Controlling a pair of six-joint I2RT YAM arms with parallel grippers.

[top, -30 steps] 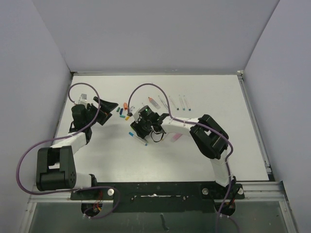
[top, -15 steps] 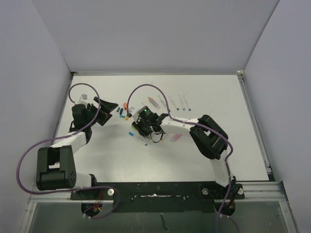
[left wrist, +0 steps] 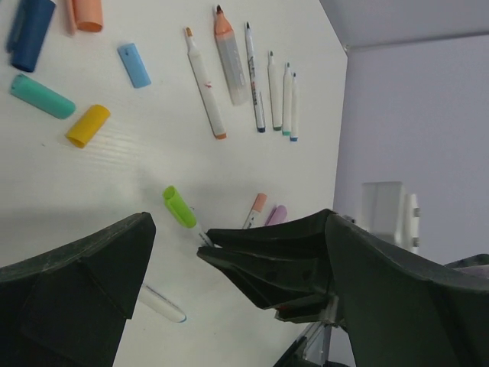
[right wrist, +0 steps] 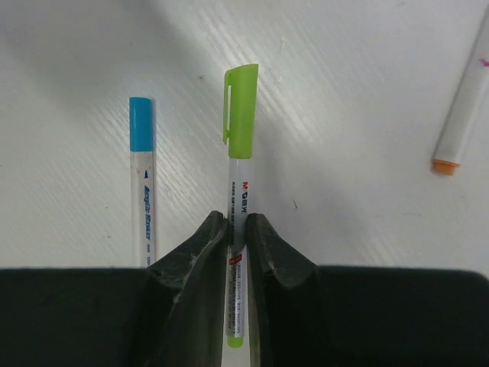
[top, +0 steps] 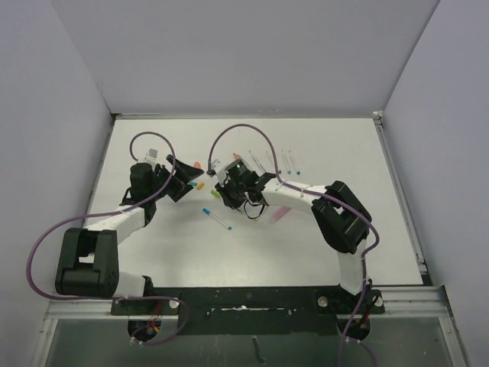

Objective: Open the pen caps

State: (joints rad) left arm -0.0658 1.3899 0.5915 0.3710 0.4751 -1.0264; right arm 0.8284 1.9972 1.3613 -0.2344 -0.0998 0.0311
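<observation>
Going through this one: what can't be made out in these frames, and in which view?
Top view: the right gripper hides the green-capped pen.
Top view: loose caps are specks, some under the left gripper.
Right wrist: a finger hides the blue-capped pen's lower barrel; the orange-tipped pen leaves the right edge.
Left wrist: the top edge cuts the navy cap and orange cap.
</observation>
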